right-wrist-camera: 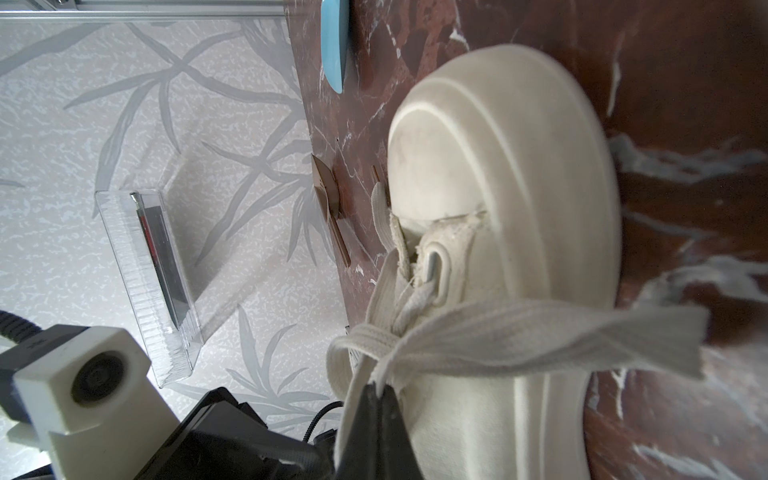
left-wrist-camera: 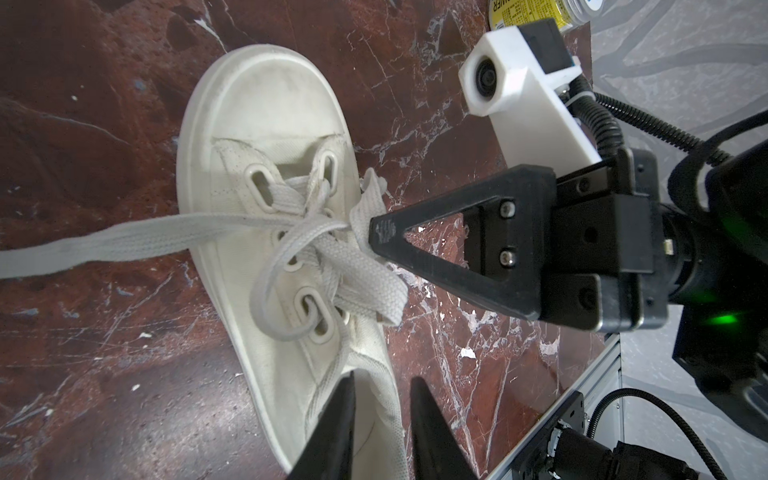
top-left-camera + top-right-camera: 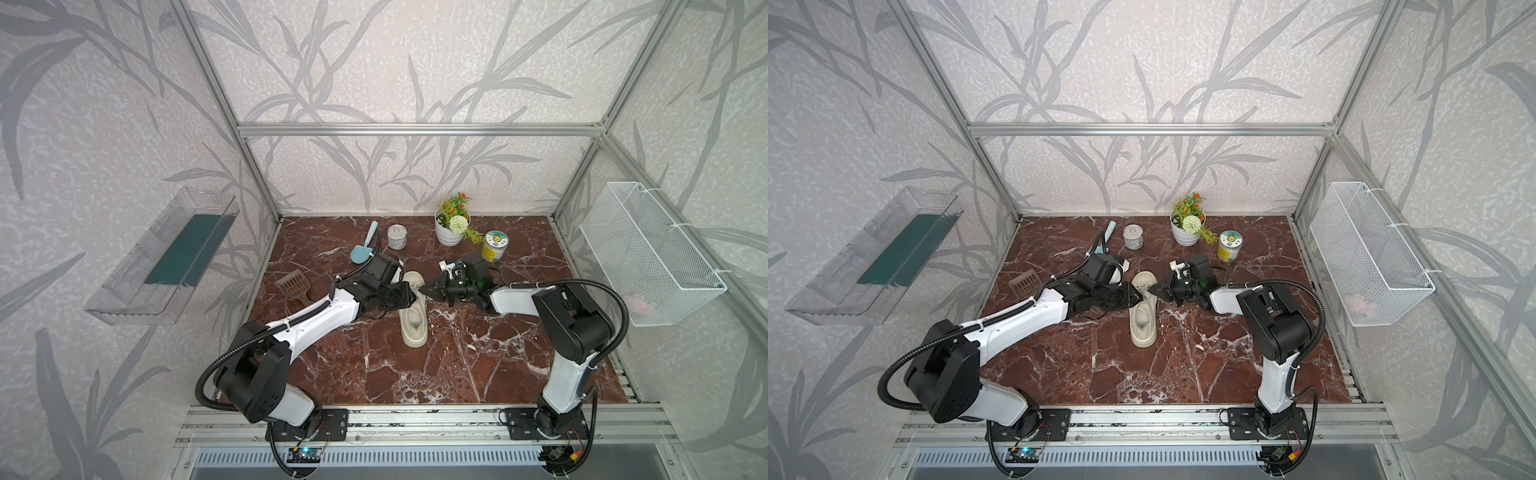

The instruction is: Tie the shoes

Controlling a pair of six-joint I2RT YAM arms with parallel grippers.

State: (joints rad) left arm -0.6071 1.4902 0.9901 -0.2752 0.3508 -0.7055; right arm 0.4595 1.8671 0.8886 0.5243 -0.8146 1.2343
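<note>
**Right end effector** (image 2: 374,235): jaws fully closed, pinching the flat lace (image 2: 124,239) at the very tip, just beside the mid eyelets. The grip sits close to the crossing, prob. so the strand stays under control and the crossing does not slacken.

**Left end effector** (image 2: 384,376): jaws narrowly apart, nothing seen btwn them. It hovers over the shoe's collar side, near the lacing. Judged: positioned to take a second strand, w/ a small gap since the lace is thin and flat.

**Lace:** crossed over the tongue, w/ one slack loop by the lower eyelets. One long run leaves the left wrist view, end not seen. A short frayed end lies beside the right tip. No finished bow visible, so the tie is judged incomplete.

**Shoe** (image 3: 413,328): sole down at ctr of tabletop (image 3: 457,365), toe to the back wall, heel to the arm bases. It lies btwn the arms, so each reaches the lacing from its own side.

**Risk:** shoe unrestrained; a sideways pull could drag or twist it.

**Surroundings:** trowel (image 3: 360,251), tin (image 3: 397,237), plant pot (image 3: 449,235) and jar (image 3: 495,247) sit toward the back, scoop (image 3: 295,284) to the left. None touches the shoe.
</note>
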